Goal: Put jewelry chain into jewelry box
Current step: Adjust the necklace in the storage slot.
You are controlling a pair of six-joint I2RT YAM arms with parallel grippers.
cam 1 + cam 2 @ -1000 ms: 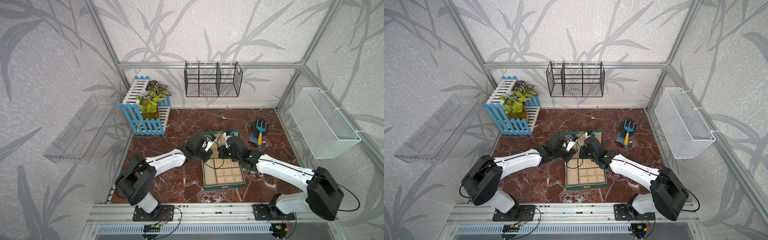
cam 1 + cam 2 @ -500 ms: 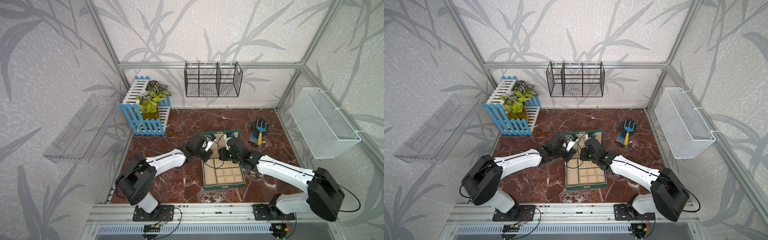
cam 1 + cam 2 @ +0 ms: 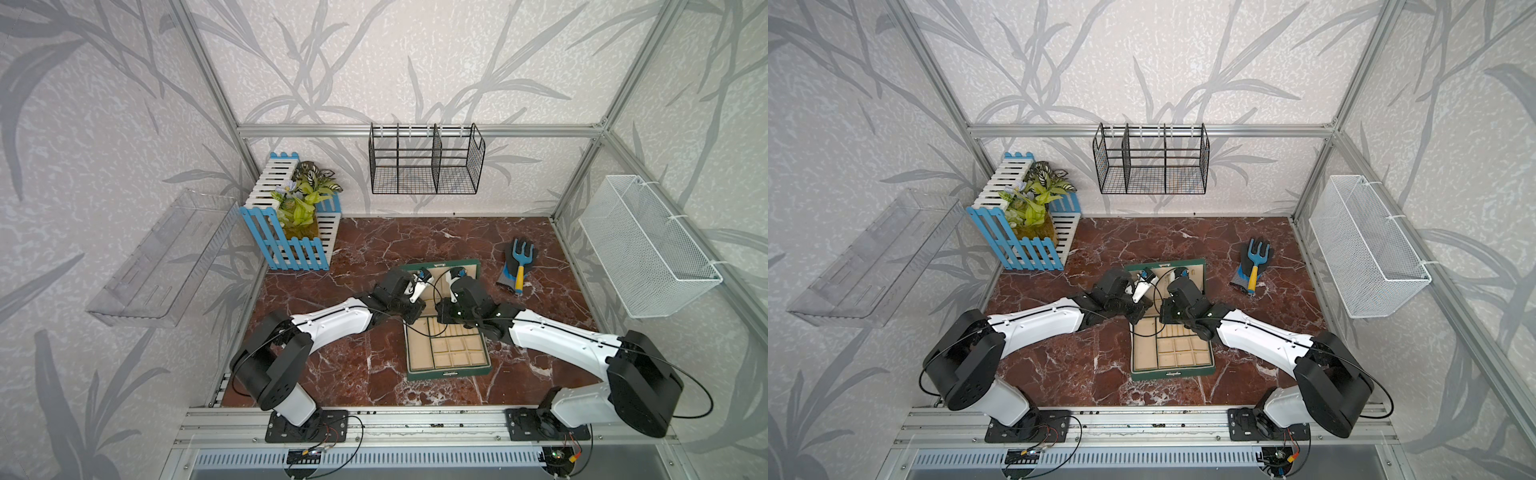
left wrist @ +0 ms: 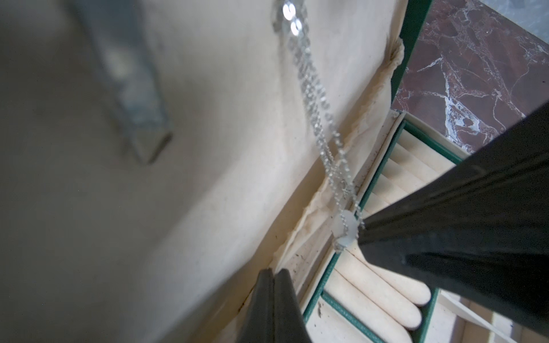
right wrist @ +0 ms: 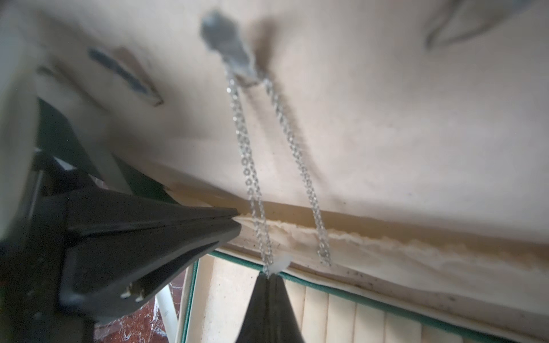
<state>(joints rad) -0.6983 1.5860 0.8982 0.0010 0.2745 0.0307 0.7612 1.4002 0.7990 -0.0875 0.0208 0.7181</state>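
Box (image 3: pixel 449 373) is sitting open in the middle of the tabletop (image 3: pixel 395 245) in both top views. Its lid (image 3: pixel 471 270) is standing up on the side toward the far edge. The left arm (image 3: pixel 332 322) and right arm (image 3: pixel 557 340) are both reaching in to the lid's inner face. The chain is too fine to be showing here.

In the left wrist view the left hand (image 4: pixel 273 271) is pressing its tips together on nothing, low on the lid. The chain (image 4: pixel 315 98) is hanging down the lining. The right hand (image 4: pixel 361 230) is meeting it at its lower end, beside a small white bead (image 4: pixel 344 230).

In the right wrist view the chain is draping over a hook (image 5: pixel 234 62) and falling in two strands, its long axis running straight down the lid. The right hand appears to be pinching one strand's end, so the chain is lying directly ahead of its tips, up the lid. The left hand is sitting just beside it, off the chain. By this the right hand is the nearer one, placed to let the end settle into the box.
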